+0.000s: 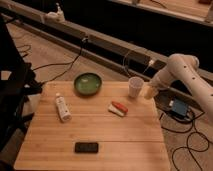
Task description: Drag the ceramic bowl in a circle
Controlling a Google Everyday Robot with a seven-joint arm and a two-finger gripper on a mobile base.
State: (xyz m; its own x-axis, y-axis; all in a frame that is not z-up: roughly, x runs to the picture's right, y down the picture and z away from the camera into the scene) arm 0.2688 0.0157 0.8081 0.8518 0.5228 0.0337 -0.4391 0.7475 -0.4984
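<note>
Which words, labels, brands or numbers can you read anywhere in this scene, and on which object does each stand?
None can be read.
Bottle: any label print is illegible.
Bowl: no markings show.
Cup: no markings show.
Black device: no markings show.
Gripper, at the right edge of the table beside the cup: no markings show.

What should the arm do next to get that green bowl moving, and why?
Probably carry the gripper around the white cup toward the ceramic bowl. The gripper hangs at the right edge of the wooden table, apart from the bowl, with the cup between them.
</note>
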